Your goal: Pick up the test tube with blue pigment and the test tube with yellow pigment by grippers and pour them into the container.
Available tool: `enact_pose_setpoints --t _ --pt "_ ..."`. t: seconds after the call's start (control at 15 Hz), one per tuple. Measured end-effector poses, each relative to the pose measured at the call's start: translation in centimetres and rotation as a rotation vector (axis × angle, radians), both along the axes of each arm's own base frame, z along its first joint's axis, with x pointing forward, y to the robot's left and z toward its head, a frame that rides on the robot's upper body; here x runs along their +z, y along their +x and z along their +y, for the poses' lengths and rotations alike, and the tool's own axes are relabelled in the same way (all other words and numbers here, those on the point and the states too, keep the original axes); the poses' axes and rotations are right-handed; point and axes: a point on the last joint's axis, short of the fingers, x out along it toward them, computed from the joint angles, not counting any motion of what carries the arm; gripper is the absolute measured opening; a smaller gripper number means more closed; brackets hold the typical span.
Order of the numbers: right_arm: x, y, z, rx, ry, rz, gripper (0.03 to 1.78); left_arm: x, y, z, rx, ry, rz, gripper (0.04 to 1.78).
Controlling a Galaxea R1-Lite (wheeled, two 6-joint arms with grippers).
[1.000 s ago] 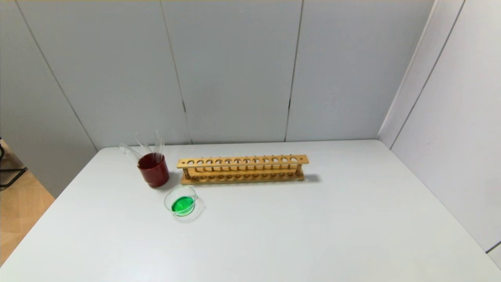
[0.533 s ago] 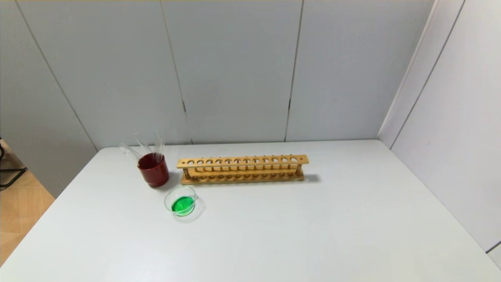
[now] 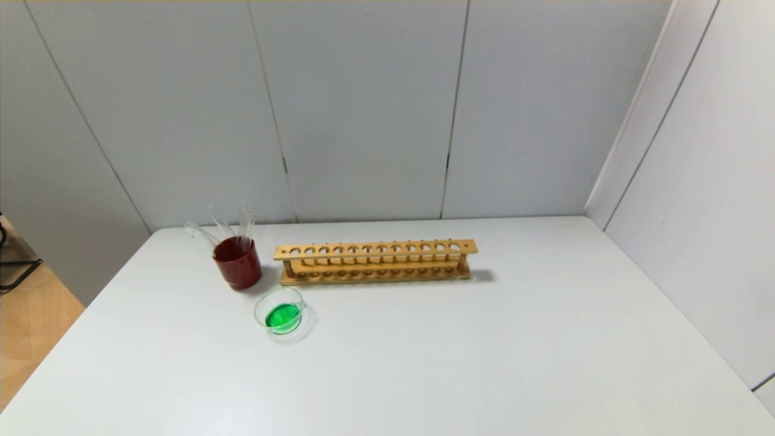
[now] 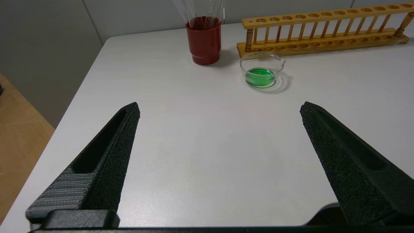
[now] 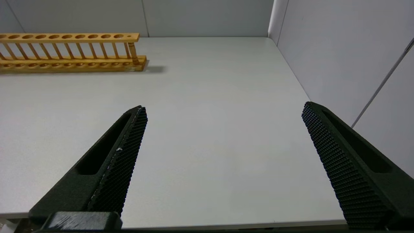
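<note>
Head view shows the container [image 3: 280, 312] holding green liquid on the table [image 3: 460, 351]; tubes [image 3: 233, 225] lean in the red cup [image 3: 237, 263]. I see both end effectors spread wide, left end effector [image 4: 220, 110], right end effector [image 5: 223, 111]. I judge the glass light, slippery, fragile; I would grip mid-tube.

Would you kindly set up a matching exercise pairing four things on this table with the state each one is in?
Things:
1. container
2. wooden rack
3. red cup
4. left gripper

States:
A. every hole empty
B. holds clear tubes leaning outward
C. holds green liquid
D. open, back from the dish, holding nothing

Pairs: 1-C, 2-A, 3-B, 4-D
</note>
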Motion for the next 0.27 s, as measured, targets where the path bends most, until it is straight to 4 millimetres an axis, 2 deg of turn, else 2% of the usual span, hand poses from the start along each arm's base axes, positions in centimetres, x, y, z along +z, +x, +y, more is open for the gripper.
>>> enact_pose_setpoints --t 0.27 --pt "0.00 0.00 0.00 0.000 0.004 0.000 1.75 0.00 0.00 0.00 0.000 0.000 0.000 1.75"
